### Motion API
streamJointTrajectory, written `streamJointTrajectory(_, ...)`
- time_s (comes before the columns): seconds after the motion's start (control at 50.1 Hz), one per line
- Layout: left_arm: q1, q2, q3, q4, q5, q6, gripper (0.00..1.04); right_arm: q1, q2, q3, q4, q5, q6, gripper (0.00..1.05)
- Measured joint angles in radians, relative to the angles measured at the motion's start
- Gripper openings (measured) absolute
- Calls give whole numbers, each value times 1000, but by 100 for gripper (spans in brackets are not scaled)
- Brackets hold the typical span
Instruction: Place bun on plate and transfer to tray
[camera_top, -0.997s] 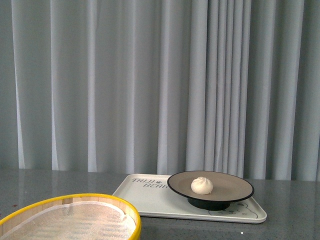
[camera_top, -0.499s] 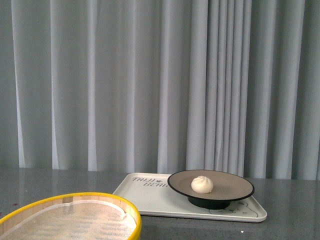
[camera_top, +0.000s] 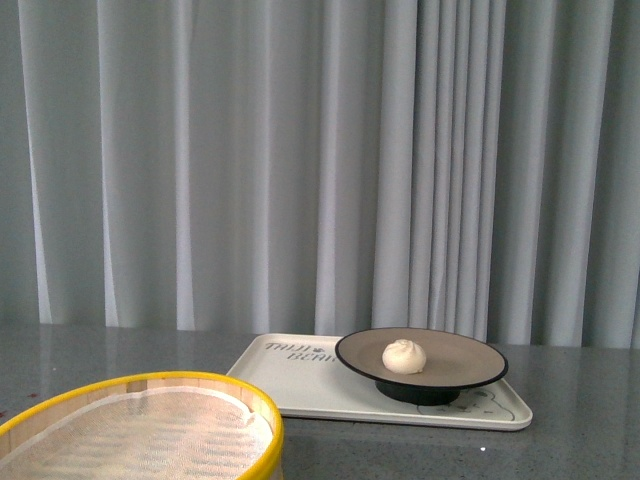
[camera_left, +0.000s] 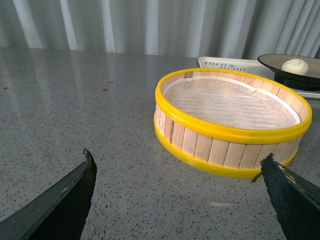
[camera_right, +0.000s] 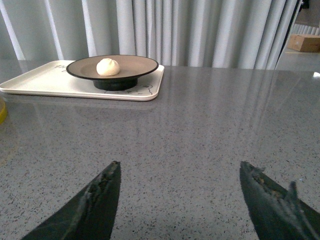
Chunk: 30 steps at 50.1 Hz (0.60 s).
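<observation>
The cream-white bun (camera_top: 404, 356) sits on the beige plate (camera_top: 460, 362) with a black rim. The plate stands on the cream-white tray (camera_top: 300, 385) with dark lettering. The bun (camera_right: 108, 66), plate (camera_right: 135, 65) and tray (camera_right: 45, 82) also show in the right wrist view, and the bun (camera_left: 295, 65) and plate (camera_left: 270, 62) in the left wrist view. My left gripper (camera_left: 177, 162) is open and empty above the table, in front of the steamer basket. My right gripper (camera_right: 180, 170) is open and empty, well back from the tray. Neither arm shows in the front view.
A yellow-rimmed wooden steamer basket (camera_top: 150, 425) with a white liner stands near the front left; it also shows in the left wrist view (camera_left: 230, 122). Grey curtains (camera_top: 300, 150) hang behind the speckled grey table (camera_right: 200, 125). A cardboard box (camera_right: 305, 42) lies beyond the table.
The front view has shifted slightly: the tray, plate and basket sit a little higher in the picture. The bun stays on the plate on the tray.
</observation>
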Motion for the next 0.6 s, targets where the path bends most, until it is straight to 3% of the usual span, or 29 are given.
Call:
streamJointTrajectory(0.12, 0, 0, 0, 0, 0, 0, 98, 0, 0, 0, 0, 0, 0, 98)
streamJointTrajectory(0.598, 0, 0, 0, 0, 0, 0, 98, 0, 0, 0, 0, 0, 0, 96)
